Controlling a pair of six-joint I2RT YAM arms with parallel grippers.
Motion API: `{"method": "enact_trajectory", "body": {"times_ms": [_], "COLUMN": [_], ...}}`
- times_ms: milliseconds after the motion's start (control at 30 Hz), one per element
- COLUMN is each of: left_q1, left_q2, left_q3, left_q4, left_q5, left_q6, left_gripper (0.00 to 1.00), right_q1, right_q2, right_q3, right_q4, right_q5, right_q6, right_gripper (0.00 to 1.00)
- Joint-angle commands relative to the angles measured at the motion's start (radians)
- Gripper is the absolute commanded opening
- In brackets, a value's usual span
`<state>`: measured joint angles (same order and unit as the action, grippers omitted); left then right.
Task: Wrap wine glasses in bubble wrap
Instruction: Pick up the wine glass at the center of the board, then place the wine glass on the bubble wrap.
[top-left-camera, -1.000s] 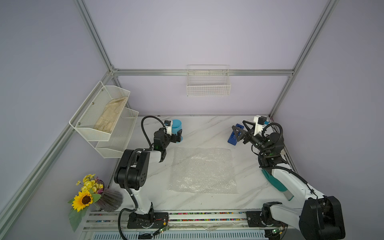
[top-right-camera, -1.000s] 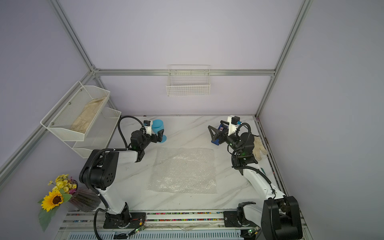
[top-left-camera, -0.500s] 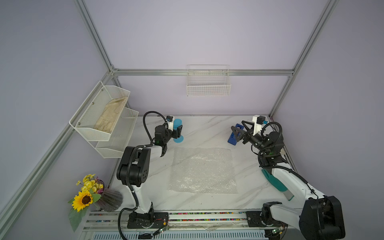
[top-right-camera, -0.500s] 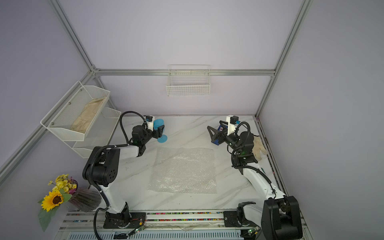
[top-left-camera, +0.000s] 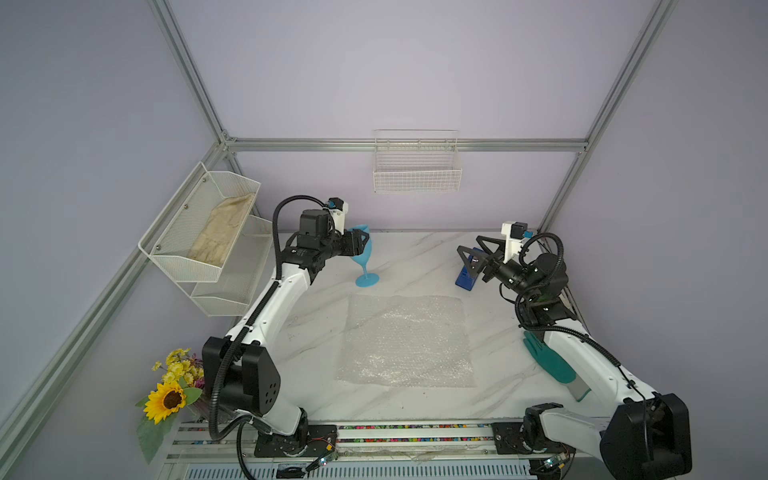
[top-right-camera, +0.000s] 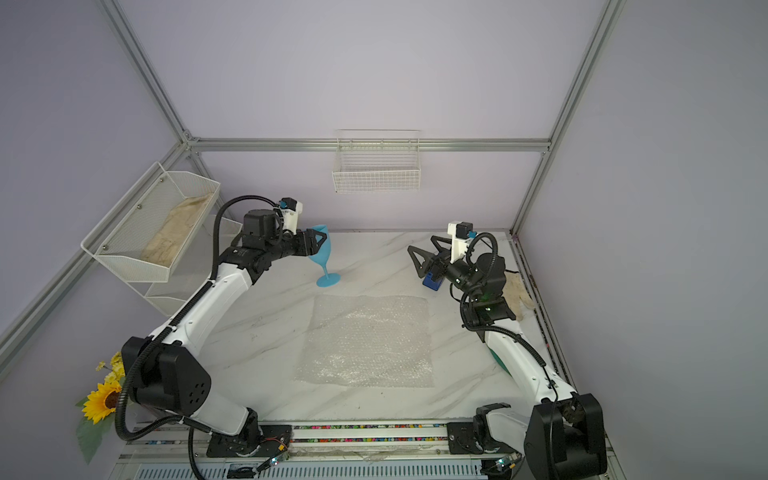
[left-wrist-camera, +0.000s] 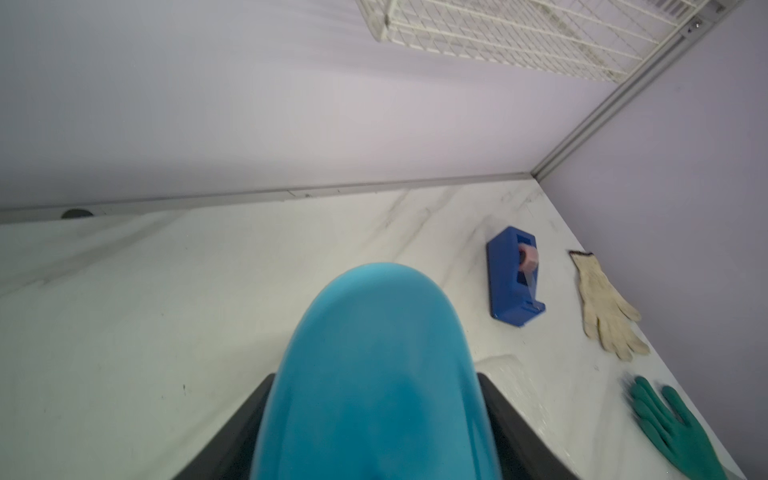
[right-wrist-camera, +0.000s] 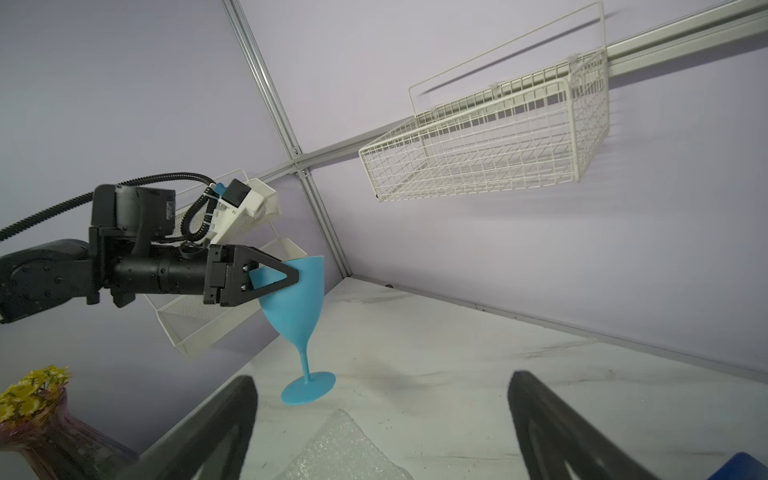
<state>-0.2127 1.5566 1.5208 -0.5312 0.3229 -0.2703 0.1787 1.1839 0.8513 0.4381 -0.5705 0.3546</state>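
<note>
The wine glass, a light blue plastic goblet (top-left-camera: 362, 259), is tilted at the back left of the table, also seen as the goblet (top-right-camera: 322, 254). My left gripper (top-left-camera: 363, 241) is shut on its bowl, one finger on each side. The left wrist view is filled by the bowl (left-wrist-camera: 374, 353) between the dark fingers (left-wrist-camera: 266, 399). Its round foot (right-wrist-camera: 308, 387) is in the air, well clear of the marble. The bubble wrap (top-left-camera: 407, 340) lies flat in the middle of the table. My right gripper (right-wrist-camera: 382, 378) is open and holds nothing, hovering at the back right and facing the goblet.
A dark blue tape dispenser (top-left-camera: 464, 279) stands under my right gripper (top-left-camera: 469, 245). A cream glove (top-right-camera: 517, 291) and a teal-green glove (top-left-camera: 548, 361) lie along the right edge. A wire basket (top-left-camera: 415, 174) hangs on the back wall; a tiered shelf (top-left-camera: 199, 228) and flowers (top-left-camera: 170, 390) are on the left.
My left gripper has closed on the goblet's bowl, and the goblet has gone from upright to tilted, shifting slightly right. The right arm has hardly moved.
</note>
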Motion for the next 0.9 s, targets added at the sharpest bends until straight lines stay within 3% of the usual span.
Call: {"method": "enact_trajectory", "body": {"times_ms": [0, 133, 233, 500, 867], "left_q1": [-0.042, -0.074, -0.091, -0.093, -0.058], "left_q2": [0.016, 0.076, 0.112, 0.269, 0.4], "left_q3": [0.105, 0.089, 0.03, 0.028, 0.02], "left_q4": [-0.498, -0.751, -0.794, -0.779, -0.719], "left_q5": [0.114, 0.145, 0.148, 0.143, 0.133], "left_q6": [-0.035, 0.016, 0.048, 0.092, 0.072], "left_gripper": [0.61, 0.6, 0.6, 0.6, 0.6], "right_q1": [0.033, 0.1, 0.15, 0.225, 0.272], "right_q2": [-0.004, 0.011, 0.039, 0.088, 0.094], "right_q3": [0.047, 0.076, 0.088, 0.017, -0.052], "right_q4": [-0.107, -0.21, -0.263, -0.276, -0.324], "right_q5": [-0.006, 0.044, 0.08, 0.17, 0.245], "right_q6": [0.039, 0.045, 0.075, 0.251, 0.305], "right_gripper": [0.97, 0.97, 0.97, 0.94, 0.94]}}
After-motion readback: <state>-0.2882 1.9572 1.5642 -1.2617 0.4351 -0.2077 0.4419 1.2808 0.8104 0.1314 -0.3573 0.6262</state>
